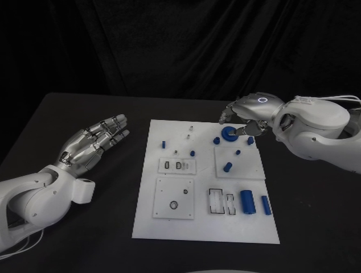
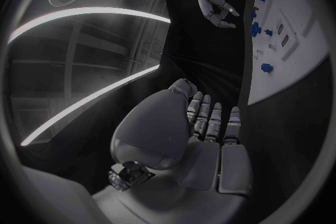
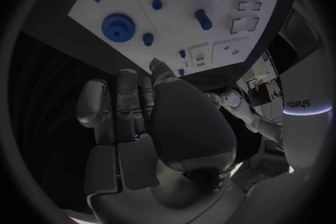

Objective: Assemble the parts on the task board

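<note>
The white task board (image 1: 205,227) lies in the middle of the black table. A blue gear (image 1: 228,134) sits near its far right corner, with a small blue peg (image 1: 250,140) beside it. My right hand (image 1: 247,115) hovers just over that corner, fingers bent down and apart, holding nothing. From the right wrist, the gear (image 3: 119,27) and peg (image 3: 148,39) lie beyond the fingertips (image 3: 128,75). My left hand (image 1: 98,139) is stretched flat and open above the table, left of the board. A large blue cylinder (image 1: 247,201) and a slimmer one (image 1: 266,205) lie near the board's front right.
Several small blue pegs (image 1: 228,166) stand on the board's middle right. Raised white plates with slots and holes (image 1: 174,198) take up its left half. A black curtain hangs behind the table. Bare black tabletop (image 1: 328,216) lies on both sides of the board.
</note>
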Tool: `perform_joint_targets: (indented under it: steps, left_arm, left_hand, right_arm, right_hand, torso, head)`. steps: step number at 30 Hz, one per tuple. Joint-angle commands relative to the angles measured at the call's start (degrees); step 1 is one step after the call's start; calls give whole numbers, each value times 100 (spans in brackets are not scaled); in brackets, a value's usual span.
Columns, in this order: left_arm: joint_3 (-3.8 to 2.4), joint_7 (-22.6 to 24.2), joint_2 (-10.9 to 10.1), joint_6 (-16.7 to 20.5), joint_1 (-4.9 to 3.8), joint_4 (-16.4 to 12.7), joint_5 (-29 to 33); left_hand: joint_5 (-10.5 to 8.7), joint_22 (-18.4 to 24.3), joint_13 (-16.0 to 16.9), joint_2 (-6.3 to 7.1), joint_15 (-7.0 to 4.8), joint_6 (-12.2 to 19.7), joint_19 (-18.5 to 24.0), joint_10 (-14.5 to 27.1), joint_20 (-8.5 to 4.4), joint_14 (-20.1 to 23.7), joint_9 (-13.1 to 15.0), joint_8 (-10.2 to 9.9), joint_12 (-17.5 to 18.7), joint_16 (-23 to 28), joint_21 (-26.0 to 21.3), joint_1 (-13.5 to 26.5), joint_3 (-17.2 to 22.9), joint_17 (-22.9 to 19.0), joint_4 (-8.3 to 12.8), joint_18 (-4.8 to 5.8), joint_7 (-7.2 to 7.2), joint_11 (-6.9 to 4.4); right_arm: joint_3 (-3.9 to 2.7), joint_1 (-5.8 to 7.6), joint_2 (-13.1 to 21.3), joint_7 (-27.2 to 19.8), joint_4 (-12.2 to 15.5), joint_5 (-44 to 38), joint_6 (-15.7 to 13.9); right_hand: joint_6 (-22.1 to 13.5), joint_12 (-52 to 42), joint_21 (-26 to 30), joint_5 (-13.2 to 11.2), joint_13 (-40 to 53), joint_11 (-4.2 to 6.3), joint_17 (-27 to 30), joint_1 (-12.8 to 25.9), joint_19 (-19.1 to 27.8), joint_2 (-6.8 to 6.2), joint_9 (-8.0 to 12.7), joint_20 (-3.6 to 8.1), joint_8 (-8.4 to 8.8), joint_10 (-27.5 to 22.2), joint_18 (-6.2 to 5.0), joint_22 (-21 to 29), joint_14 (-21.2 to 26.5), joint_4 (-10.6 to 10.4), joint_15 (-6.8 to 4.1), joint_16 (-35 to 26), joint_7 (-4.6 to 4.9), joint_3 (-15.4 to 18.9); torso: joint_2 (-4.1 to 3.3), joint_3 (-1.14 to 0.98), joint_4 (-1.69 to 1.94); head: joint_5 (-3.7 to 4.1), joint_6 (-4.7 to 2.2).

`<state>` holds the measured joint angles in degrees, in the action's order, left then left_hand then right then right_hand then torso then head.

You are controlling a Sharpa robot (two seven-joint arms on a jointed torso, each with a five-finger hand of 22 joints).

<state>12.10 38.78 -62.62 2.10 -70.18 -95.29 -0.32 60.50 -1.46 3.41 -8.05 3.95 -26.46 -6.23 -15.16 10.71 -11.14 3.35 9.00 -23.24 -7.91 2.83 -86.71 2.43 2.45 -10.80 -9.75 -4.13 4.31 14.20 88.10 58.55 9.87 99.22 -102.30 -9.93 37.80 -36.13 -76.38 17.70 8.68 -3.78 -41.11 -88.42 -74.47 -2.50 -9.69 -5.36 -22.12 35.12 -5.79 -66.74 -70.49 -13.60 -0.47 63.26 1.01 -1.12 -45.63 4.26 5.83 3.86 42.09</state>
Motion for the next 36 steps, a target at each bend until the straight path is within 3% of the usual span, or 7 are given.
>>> perform_joint_targets:
  steps: [1,3,4,8,9,14,36]
  left_arm:
    - [-15,856,-30,85,-18,19,-23]
    - [-29,898,-39,149,-19,88,-19]
    - [-36,914,-44,180,-20,129,-5]
    - [-60,952,-52,197,-33,250,366]
    - [-65,957,-51,179,-38,256,486]
    - [-84,991,-49,57,-55,174,724]
    - [-187,1037,-164,-343,-258,-507,528]
  left_hand:
    - [65,28,-2,86,-43,-83,130,-34,-89,138,5,53,-41,87,-70,23,82,-28,15,-59,2,4]
    - [-162,39,-11,81,-95,-153,212,-26,-181,291,9,85,-18,193,-113,139,95,-52,-136,-26,11,-24]
    - [-1145,46,-19,24,-126,-152,252,14,-250,367,3,78,47,250,-137,289,56,-62,-445,9,28,-64]
    - [-2014,47,-31,-105,-154,-148,272,108,-304,445,-1,71,144,306,-149,619,-84,-75,-612,35,38,-111]
    - [-2804,56,-41,-233,-153,-70,306,196,-326,532,-11,32,244,367,-166,1007,-285,-92,-620,51,40,-129]
    - [-4258,74,-83,-453,-197,242,400,511,-376,780,-40,-118,595,535,-202,1770,-951,-142,-601,73,58,-181]
    - [-4215,91,-154,-521,-209,679,486,900,-330,988,-90,-404,1217,710,-222,1441,-1423,-199,-596,17,155,-307]
  right_arm:
    - [-3,-18,5,198,-12,-466,-128]
    - [-3,-22,10,180,-25,-476,-144]
    - [-3,-23,11,172,-33,-479,-151]
    - [-3,-28,-2,136,-72,-478,-146]
    - [-3,-29,-8,123,-83,-466,-141]
    - [-3,-81,-35,48,-131,-393,-130]
    - [-3,-465,-339,-234,-545,-346,-283]
  right_hand:
    - [-56,14,-31,-31,15,-18,-68,42,-30,-41,-12,-4,44,16,84,-40,-70,7,-2,51,14,-41]
    - [-62,10,-41,-31,18,-19,-83,44,-35,-37,-14,-5,47,24,86,-56,-78,7,-3,62,19,-48]
    - [-64,9,-46,-29,20,-19,-82,44,-38,-35,-14,-5,49,28,87,-64,-77,8,-3,63,21,-51]
    - [-82,11,-54,-41,24,-19,-88,52,-38,-28,-15,-6,58,31,88,-78,-79,6,-2,69,26,-63]
    - [-92,13,-63,-64,27,-19,-103,63,-41,-27,-17,-7,63,30,90,-95,-85,2,-3,79,26,-67]
    - [-117,17,-117,-161,42,-26,-191,100,-75,-23,-27,-11,77,42,104,-190,-119,-4,2,135,33,-85]
    - [40,171,-357,39,21,-23,-691,151,-289,-52,-67,-9,175,486,168,-612,-440,-27,-29,462,223,-287]
  torso:
    - [-54,21,45]
    - [-76,19,45]
    - [-94,19,44]
    - [-124,17,49]
    - [-126,16,49]
    - [-132,13,37]
    - [-77,26,30]
  head:
    - [1,-52]
    - [-14,-92]
    - [-22,-120]
    - [1,-200]
    - [17,-209]
    - [70,-225]
    - [33,-100]
